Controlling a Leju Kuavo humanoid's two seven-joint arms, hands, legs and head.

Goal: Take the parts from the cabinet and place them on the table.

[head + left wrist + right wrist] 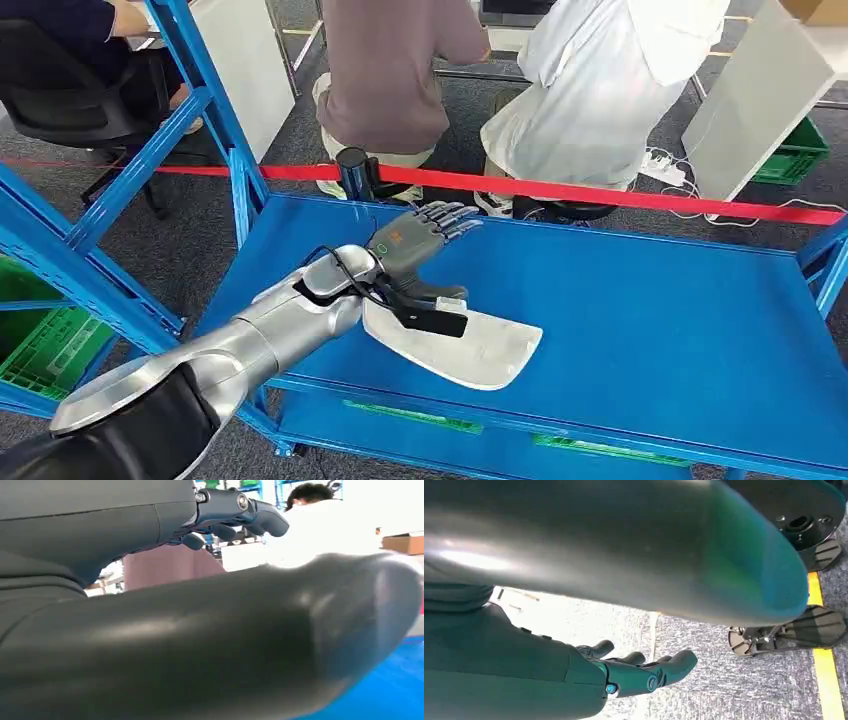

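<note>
A flat white part (485, 352) lies on the blue table top (660, 310), near its front left edge. My left hand (418, 250) hovers over the part's left end with its fingers stretched forward and apart and its thumb just above the white surface; I see no grip on the part. In the left wrist view the thick thumb (225, 645) fills the foreground, with the dark fingers (240, 510) straight beyond it. My right hand (624, 672) hangs over grey carpet, its fingers loosely extended and holding nothing.
Blue rack uprights (215, 110) stand at the left, with a green crate (40, 340) below them. A red tape (600, 192) runs along the table's far edge. Two people (400, 70) sit just beyond it. Another green crate (795, 150) is at far right.
</note>
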